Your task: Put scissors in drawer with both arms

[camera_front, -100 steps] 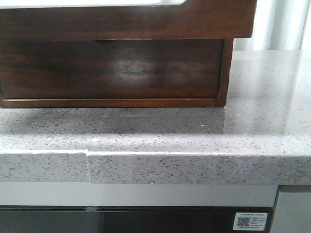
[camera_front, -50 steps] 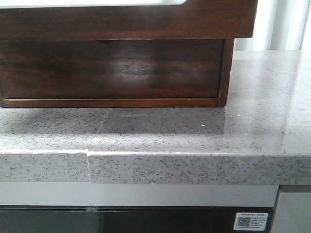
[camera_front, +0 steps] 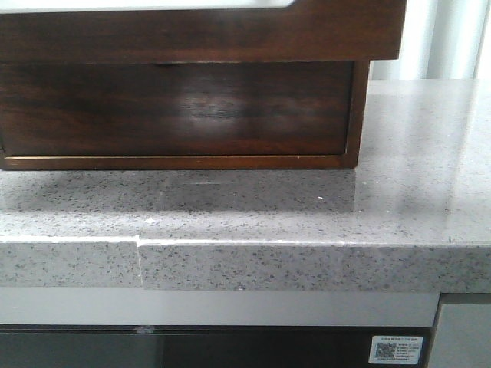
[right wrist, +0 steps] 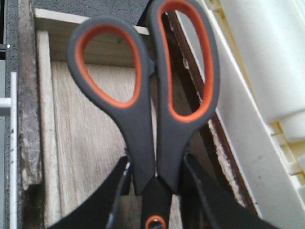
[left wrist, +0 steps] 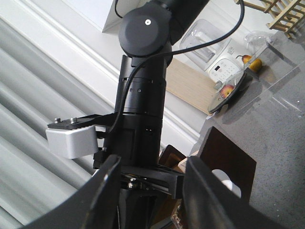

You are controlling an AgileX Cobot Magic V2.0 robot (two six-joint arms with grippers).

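Note:
The scissors (right wrist: 152,109), grey handles lined orange, stand between the fingers of my right gripper (right wrist: 155,168), which is shut on them just below the finger loops. They hang over the pale wooden floor of the open drawer (right wrist: 86,157). In the front view the drawer's dark brown glossy front (camera_front: 199,34) juts out at the top, above the lower part of the wooden box (camera_front: 176,107). My left gripper (left wrist: 152,162) is open and empty, held up in the air facing the black right arm (left wrist: 143,86). Neither gripper shows in the front view.
The box stands on a grey speckled counter (camera_front: 307,207) with a front edge (camera_front: 307,264). A white container (right wrist: 267,71) lies beside the drawer. A taller box front with a half-round notch (left wrist: 228,162), a white cooker (left wrist: 224,71) and a fruit plate (left wrist: 228,90) are nearby.

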